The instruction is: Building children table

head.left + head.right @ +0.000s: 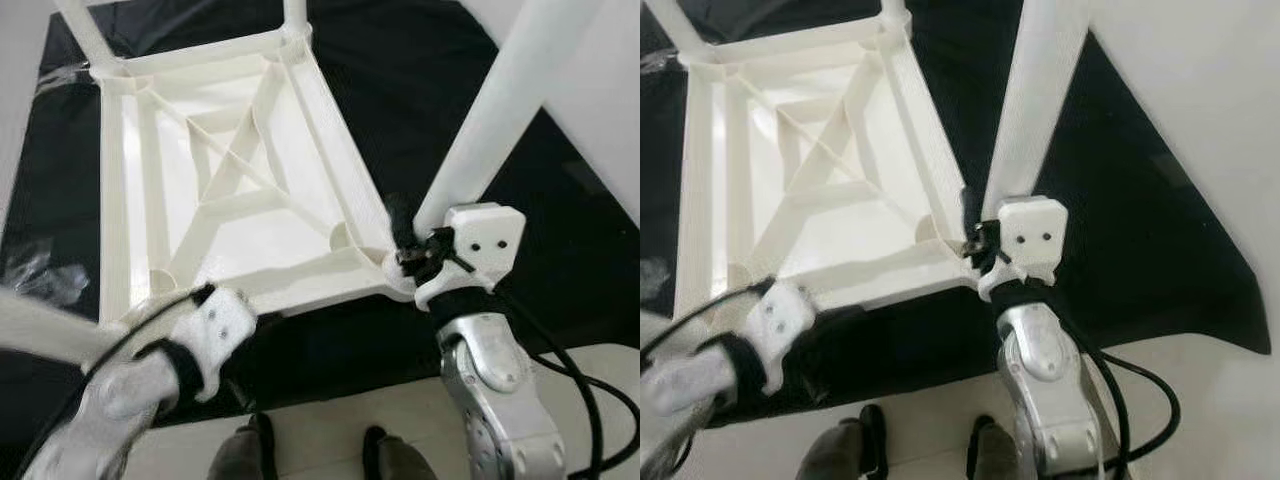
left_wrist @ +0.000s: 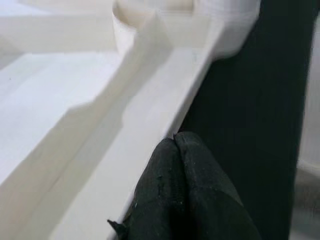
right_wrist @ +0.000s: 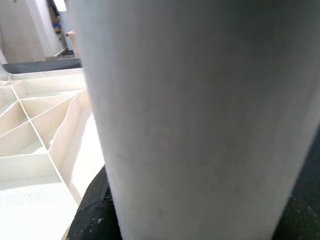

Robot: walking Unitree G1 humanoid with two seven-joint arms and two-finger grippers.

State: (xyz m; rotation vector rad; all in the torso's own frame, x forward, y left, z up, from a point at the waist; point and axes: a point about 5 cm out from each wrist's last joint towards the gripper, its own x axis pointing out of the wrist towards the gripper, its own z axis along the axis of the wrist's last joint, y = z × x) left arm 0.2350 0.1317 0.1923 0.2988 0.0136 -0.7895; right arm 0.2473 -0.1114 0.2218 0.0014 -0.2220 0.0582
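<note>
A pale floor (image 1: 1200, 120) carries a black sheet (image 1: 420, 80) — and on that sheet lies the white table top (image 1: 240, 180), upside down, ribbed underside showing.

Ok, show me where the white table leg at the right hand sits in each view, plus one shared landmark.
Left eye view: the table leg slants from upper right down to the right hand.
Right eye view: table leg upper middle, slanting down to the hand.
Left wrist view: cannot tell.
Right wrist view: table leg close up across the middle.
Shared landmark: the ribbed underside of the tabletop, lying on the black mat.
</note>
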